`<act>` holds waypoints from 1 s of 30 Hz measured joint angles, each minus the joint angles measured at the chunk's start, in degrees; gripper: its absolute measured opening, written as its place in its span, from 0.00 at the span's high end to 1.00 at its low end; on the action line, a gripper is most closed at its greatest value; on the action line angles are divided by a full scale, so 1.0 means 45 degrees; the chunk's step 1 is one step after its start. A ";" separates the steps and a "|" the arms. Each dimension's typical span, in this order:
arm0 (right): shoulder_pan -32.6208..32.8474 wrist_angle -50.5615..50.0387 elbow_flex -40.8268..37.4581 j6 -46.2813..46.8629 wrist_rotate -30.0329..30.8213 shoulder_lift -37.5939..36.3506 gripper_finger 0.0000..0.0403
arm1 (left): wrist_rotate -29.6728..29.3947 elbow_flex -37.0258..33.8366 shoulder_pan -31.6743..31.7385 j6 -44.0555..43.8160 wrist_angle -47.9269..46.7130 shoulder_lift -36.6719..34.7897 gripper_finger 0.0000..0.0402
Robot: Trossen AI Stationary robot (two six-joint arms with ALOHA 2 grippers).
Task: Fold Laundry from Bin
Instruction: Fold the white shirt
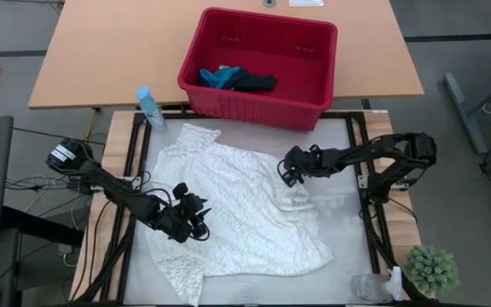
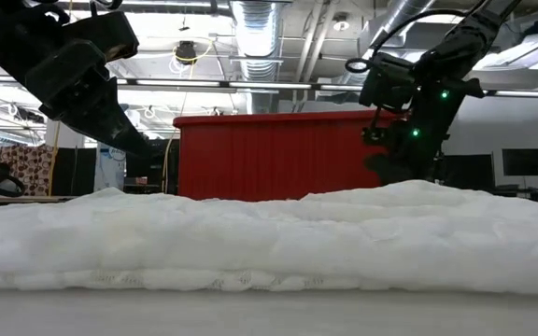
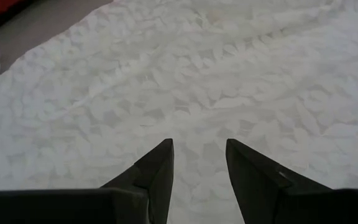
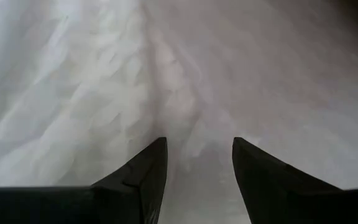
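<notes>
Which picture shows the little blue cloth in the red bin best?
The high view: it looks down into the red bin, where the blue cloth lies beside a dark one. The low view shows only the bin's wall; both wrist views miss it.

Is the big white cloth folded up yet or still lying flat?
Still spread out. The white cloth lies open across the table, wrinkled, with no layer folded over; both grippers hover above it with nothing held.

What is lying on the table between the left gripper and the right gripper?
Only the white lacy cloth lies spread between the left gripper and the right gripper; the high view shows this.
</notes>
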 joint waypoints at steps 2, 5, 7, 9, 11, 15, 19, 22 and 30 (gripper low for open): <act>-0.0004 0.0002 0.0000 -0.0039 -0.0426 0.0000 0.49 | 0.0000 0.0000 -0.0003 -0.0003 -0.0003 0.0000 0.65; -0.0018 -0.0265 0.0000 -0.0039 -0.0755 0.0000 0.49 | -0.0005 0.0000 0.0000 -0.0008 -0.0003 0.0000 0.65; -0.0027 -0.0510 0.0003 0.0055 -0.0814 0.0000 0.50 | -0.0024 0.0000 0.0000 -0.0003 0.0002 0.0003 0.65; -0.0032 -0.0787 0.0005 0.0196 -0.1005 0.0000 0.53 | -0.0029 0.0000 0.0000 -0.0010 0.0002 0.0002 0.65; -0.0037 -0.0997 0.0015 0.0358 -0.1096 0.0000 0.59 | -0.0029 0.0000 -0.0005 -0.0015 0.0007 0.0005 0.65; 0.0029 -0.1289 0.0019 0.0393 -0.1106 0.0000 0.83 | -0.0037 0.0000 -0.0005 -0.0042 0.0007 0.0005 0.65; 0.0168 -0.1596 0.0231 0.0342 -0.1132 0.0007 0.96 | -0.0069 0.0000 -0.0005 -0.0175 0.0007 0.0005 0.65; 0.0196 -0.2424 0.0834 0.0398 -0.1082 0.0015 0.95 | -0.0270 0.0005 -0.0005 -0.0551 0.0004 0.0092 0.65; 0.0254 -0.5860 0.3048 0.0383 0.0901 0.0015 0.97 | 0.0109 -0.0909 -0.0005 -0.1568 0.0895 0.0087 0.65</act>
